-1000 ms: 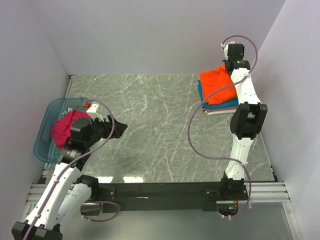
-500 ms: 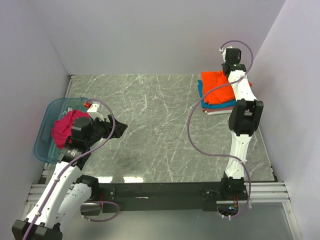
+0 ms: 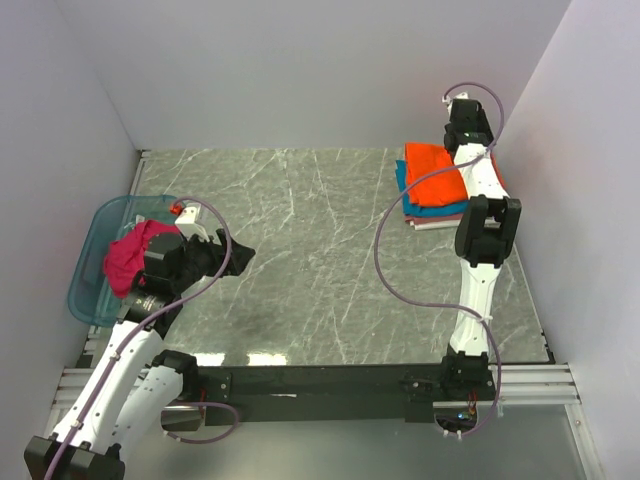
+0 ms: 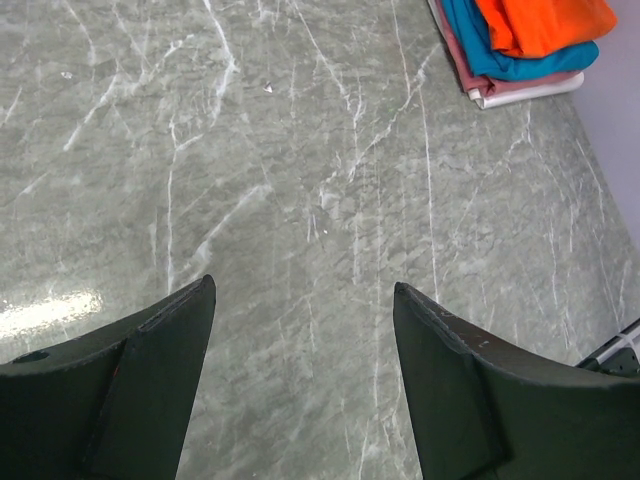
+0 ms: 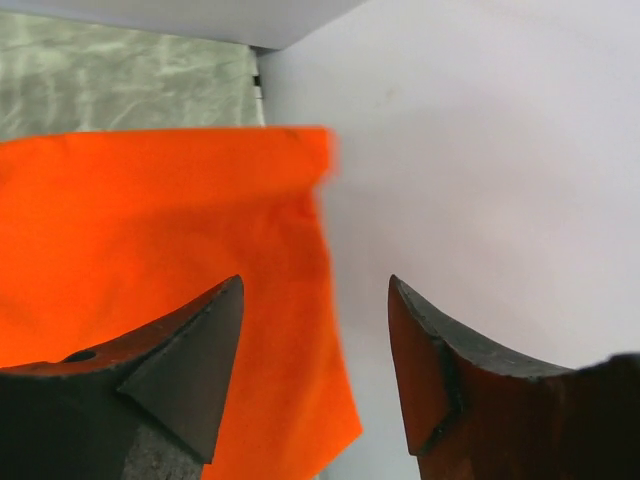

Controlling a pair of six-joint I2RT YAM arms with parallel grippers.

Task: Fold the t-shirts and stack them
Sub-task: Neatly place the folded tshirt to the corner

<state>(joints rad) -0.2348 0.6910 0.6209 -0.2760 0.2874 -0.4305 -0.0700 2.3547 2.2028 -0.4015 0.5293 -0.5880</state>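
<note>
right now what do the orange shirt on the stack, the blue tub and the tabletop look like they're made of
Orange shirt: soft matte cloth, probably a cotton knit; it lies folded with limp edges.
Blue tub: smooth translucent plastic; its wall is see-through and tinted.
Tabletop: looks like polished grey-green marble, white-veined with a glare patch, but could be printed laminate.

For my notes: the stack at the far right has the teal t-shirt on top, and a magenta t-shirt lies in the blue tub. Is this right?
Not quite: the orange t-shirt is on top, the teal t-shirt just under it, as the top external view shows. The magenta t-shirt does lie in the blue tub.
</note>
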